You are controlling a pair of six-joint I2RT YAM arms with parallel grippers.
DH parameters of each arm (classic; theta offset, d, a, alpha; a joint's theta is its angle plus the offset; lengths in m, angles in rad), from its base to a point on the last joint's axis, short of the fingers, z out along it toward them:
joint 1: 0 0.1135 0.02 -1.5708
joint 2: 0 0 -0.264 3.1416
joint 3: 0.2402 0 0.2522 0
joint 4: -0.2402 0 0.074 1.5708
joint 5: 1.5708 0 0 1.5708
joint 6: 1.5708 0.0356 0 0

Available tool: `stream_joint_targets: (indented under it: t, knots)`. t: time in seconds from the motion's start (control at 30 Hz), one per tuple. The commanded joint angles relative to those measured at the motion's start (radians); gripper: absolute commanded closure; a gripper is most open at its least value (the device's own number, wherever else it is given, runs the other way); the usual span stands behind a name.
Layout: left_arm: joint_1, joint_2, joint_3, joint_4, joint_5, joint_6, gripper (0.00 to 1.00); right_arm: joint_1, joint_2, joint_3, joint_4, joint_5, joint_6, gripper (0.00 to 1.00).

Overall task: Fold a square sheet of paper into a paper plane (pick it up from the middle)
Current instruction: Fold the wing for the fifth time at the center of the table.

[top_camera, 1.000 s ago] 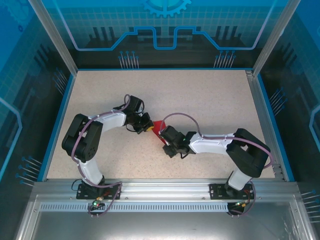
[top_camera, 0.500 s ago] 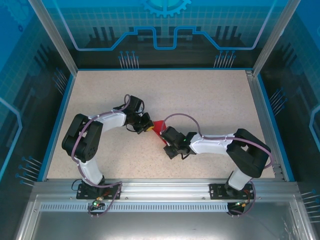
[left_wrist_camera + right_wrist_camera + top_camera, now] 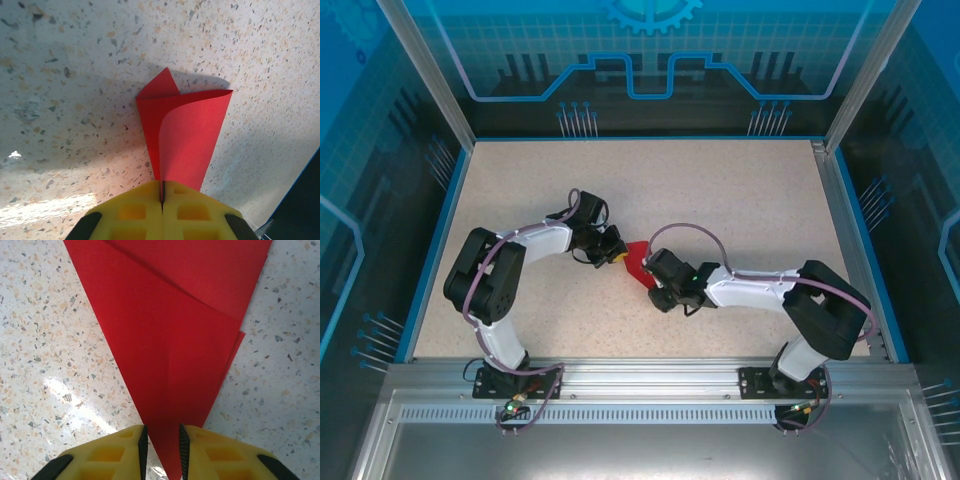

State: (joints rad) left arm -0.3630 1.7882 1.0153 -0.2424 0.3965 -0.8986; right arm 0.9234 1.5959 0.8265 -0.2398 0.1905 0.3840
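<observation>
Left hand [image 3: 162, 196] clamped together on folded red paper [image 3: 182, 135] — right hand [image 3: 162, 452] slightly apart, paper tip in gap.

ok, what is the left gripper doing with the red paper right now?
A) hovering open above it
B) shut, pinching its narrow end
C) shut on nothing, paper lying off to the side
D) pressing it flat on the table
B: in the left wrist view the left gripper has its yellow jaws closed together, with the narrow end of the red paper caught in the seam between them.
</observation>
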Motion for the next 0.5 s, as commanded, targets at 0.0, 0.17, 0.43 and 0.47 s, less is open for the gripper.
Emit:
stream_joint_targets:
  t: [0.0,0.17,0.43,0.47]
  knots:
    - [-0.004,-0.002,0.014,-0.015,0.003,0.0,1.0,-0.006,0.032,0.048,-0.001,-0.007,-0.018,0.72]
    - [-0.004,0.0,0.019,-0.017,0.004,0.0,1.0,0.008,0.061,0.104,-0.011,-0.004,-0.05,0.63]
    - [-0.004,0.001,0.02,-0.018,0.007,0.002,1.0,0.087,0.127,0.166,-0.048,0.162,-0.082,0.52]
    - [-0.004,0.003,0.02,-0.018,0.008,0.002,1.0,0.099,0.142,0.181,-0.061,0.189,-0.087,0.53]
